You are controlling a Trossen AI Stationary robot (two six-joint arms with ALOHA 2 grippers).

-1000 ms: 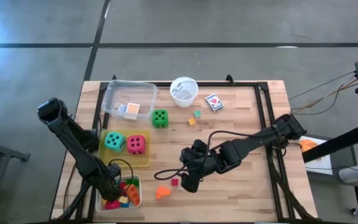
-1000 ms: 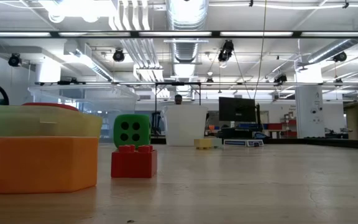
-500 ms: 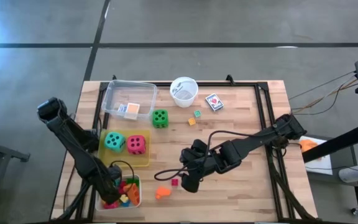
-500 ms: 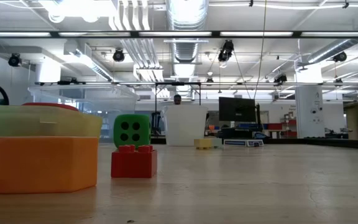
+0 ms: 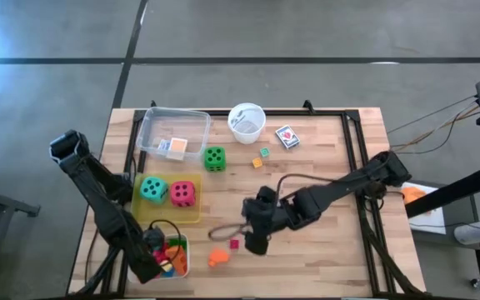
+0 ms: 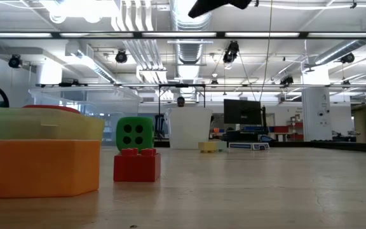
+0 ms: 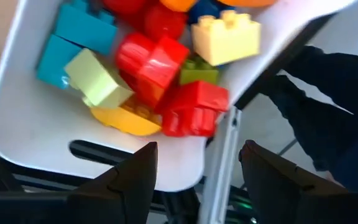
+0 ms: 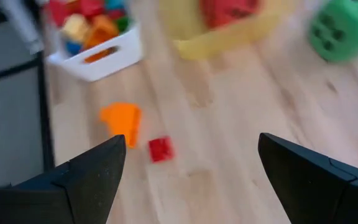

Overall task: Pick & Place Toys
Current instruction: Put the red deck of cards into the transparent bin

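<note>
A white tray (image 5: 182, 265) at the near left holds several bright blocks (image 7: 166, 68). My left gripper (image 5: 150, 258) is open and empty over the tray's near-left edge; it also shows in its wrist view (image 7: 197, 180). A small red block (image 5: 234, 244) and an orange block (image 5: 217, 258) lie on the table just right of that tray. My right gripper (image 5: 255, 243) is open and empty beside the red block (image 8: 161, 149), on its right. The green die (image 5: 214, 157) rests on the table. The teal die (image 5: 153, 189) and the red die (image 5: 183, 193) sit in the yellow tray (image 5: 192, 217).
A clear tray (image 5: 152, 125) with a card pack stands at the far left. A white cup (image 5: 247, 122), another card pack (image 5: 287, 136) and two small blocks (image 5: 261, 157) lie at the far middle. Bare wood lies at the near right.
My left gripper has gone toward the table's near edge, along the white tray. My right arm has shifted a little, its cable has changed shape, and a dark part of an arm has come into the top of the low view. The blocks on the table have stayed put.
</note>
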